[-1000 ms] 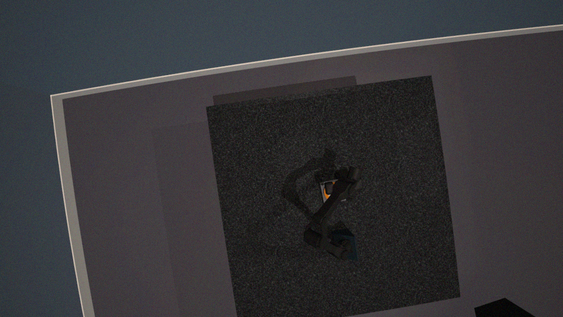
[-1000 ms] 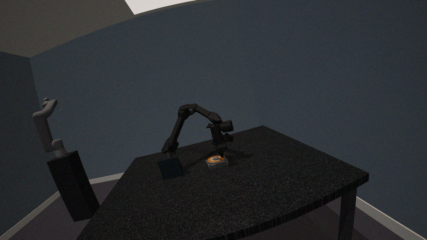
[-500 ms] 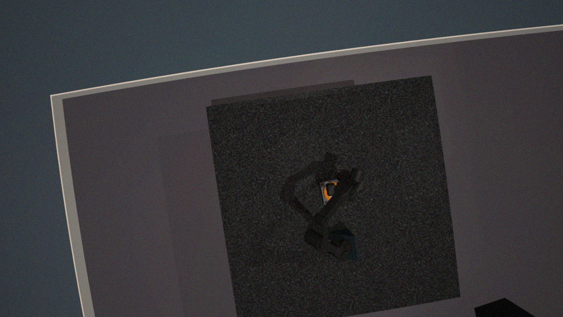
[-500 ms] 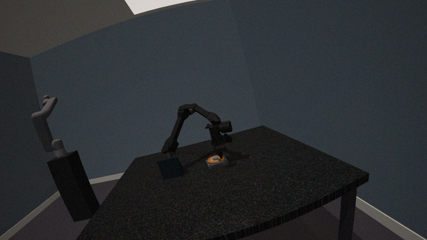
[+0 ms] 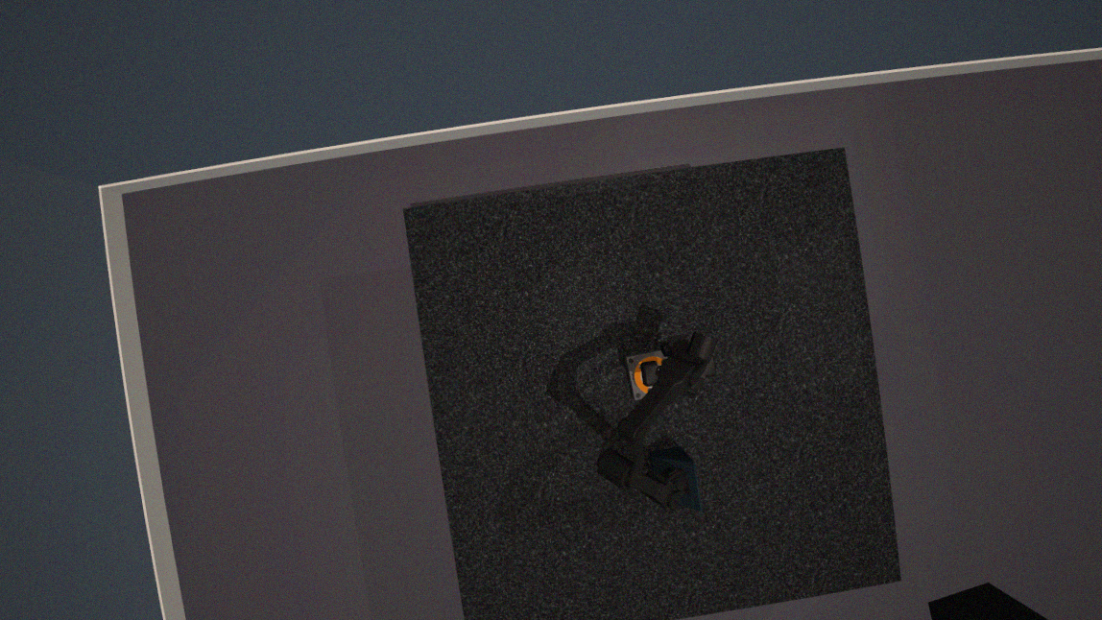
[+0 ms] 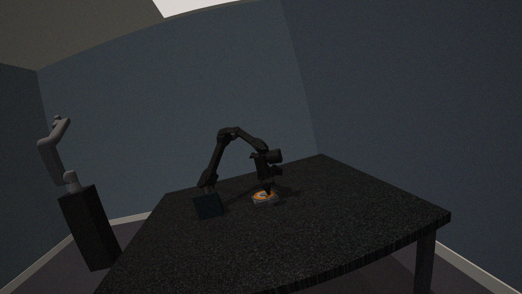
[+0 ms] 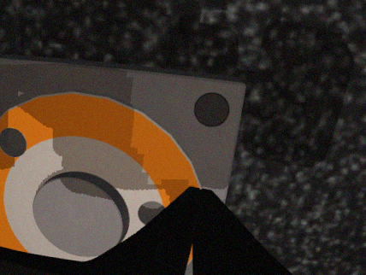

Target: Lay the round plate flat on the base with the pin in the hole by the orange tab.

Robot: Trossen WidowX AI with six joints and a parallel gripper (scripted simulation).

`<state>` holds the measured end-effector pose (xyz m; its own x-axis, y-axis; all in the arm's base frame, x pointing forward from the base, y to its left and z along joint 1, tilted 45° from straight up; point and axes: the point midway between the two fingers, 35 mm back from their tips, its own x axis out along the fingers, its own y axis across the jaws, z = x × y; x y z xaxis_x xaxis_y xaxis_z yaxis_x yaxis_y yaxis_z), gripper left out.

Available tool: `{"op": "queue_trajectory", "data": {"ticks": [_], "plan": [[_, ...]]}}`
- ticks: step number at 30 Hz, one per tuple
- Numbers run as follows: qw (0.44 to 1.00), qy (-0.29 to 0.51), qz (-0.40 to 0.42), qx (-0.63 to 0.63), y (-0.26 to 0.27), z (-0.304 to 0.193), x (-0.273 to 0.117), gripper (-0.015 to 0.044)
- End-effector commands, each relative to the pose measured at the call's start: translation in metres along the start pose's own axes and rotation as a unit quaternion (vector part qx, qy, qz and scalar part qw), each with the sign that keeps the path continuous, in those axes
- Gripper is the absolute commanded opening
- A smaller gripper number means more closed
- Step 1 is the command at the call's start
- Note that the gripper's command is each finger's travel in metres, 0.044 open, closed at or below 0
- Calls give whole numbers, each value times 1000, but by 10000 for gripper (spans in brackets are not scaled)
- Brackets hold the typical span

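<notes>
The round plate [image 5: 639, 380] [image 6: 255, 196] [image 7: 85, 111], orange outside and pale inside, sits around the grey round post [image 7: 81, 218] over the square grey base [image 6: 270, 201] [image 7: 171, 94]. One hole [image 7: 13, 142] shows in its orange ring at the left of the wrist view; another hole [image 7: 150, 213] lies in the pale ring, partly behind a finger. I cannot make out the pin or tell whether the plate is tilted. The orange tab is at or behind my fingers. My gripper [image 6: 268, 193] [image 7: 197, 199] is shut and empty, its tip low over the plate's edge; contact is unclear.
The base stands on the dark speckled table [image 5: 523, 293] [image 6: 328, 219]. A round dark hole [image 7: 211, 109] is in the base's corner. My arm's blue mount [image 6: 208, 206] stands beside the base. A grey arm [image 6: 51, 157] on a black pedestal [image 6: 87, 234] stands off the table.
</notes>
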<state>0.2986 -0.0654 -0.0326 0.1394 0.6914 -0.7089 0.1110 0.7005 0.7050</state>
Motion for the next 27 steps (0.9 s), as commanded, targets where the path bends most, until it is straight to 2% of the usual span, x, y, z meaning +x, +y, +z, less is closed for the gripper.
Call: {"op": "queue_trajectory", "data": {"ticks": [1,27], "plan": [[1000,6,0,2,-1,-8,2,0],[1000,6,0,2,-3,-30,1,0]]}}
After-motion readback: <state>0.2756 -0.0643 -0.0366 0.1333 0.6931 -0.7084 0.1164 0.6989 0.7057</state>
